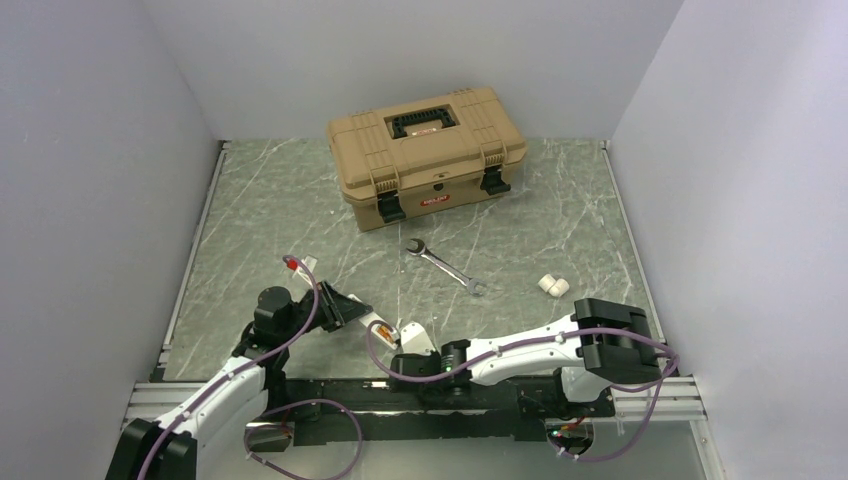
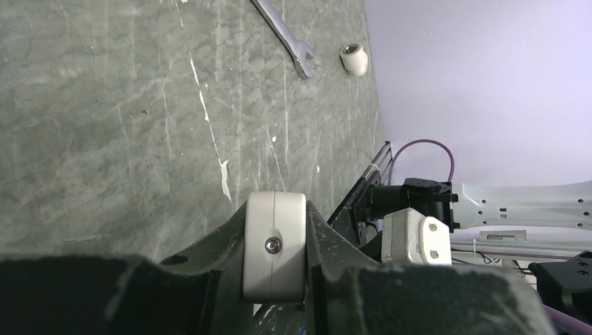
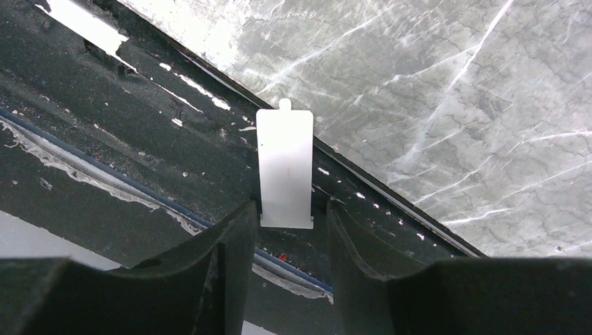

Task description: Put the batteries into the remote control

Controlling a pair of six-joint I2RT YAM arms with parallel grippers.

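Note:
My left gripper [image 1: 350, 312] [image 2: 276, 209] is shut on one end of the white remote control [image 1: 375, 322] [image 2: 274, 244], held low over the table's near edge. Its orange-brown recess faces up, toward my right gripper [image 1: 394, 360] [image 3: 290, 209]. The right gripper's jaws stand apart over the black base rail. A flat white cover plate with a small tab [image 3: 284, 164] lies on the rail, its near end between the fingertips with a gap on the right side. One white elbow pipe fitting lies at the right.
A tan toolbox [image 1: 425, 150] stands shut at the back centre. A steel wrench [image 1: 445, 265] [image 2: 283, 28] lies mid-table in front of it. White walls close in the left, right and back sides. The black rail [image 3: 174, 139] runs along the near edge.

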